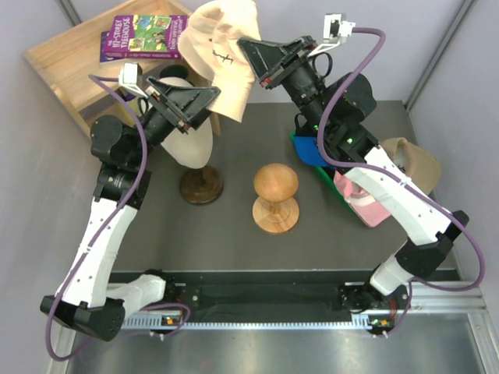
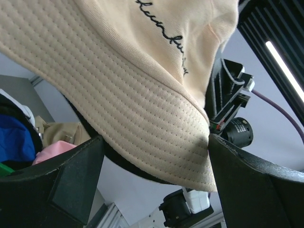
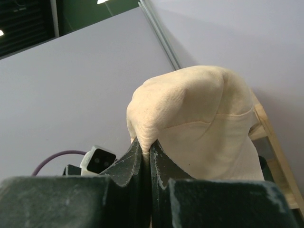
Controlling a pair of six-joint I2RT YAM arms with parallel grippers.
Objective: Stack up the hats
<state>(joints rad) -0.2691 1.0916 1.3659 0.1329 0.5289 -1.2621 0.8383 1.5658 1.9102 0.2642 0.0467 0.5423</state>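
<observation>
The pale peach cap (image 1: pixel 224 47) is pinched by the right gripper (image 3: pixel 144 148) above the cream head form (image 1: pixel 193 148). The left gripper (image 2: pixel 154 142) is held spread, the cap's brim between its fingers.

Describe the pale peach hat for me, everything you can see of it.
The pale peach hat is soft ribbed fabric with dark script embroidery and a brim stitched in rows. It hangs crumpled in the air, a fold of its crown pinched in the shut right claw. Its brim droops between the open fingers of the left claw; whether it touches them is unclear.
</observation>
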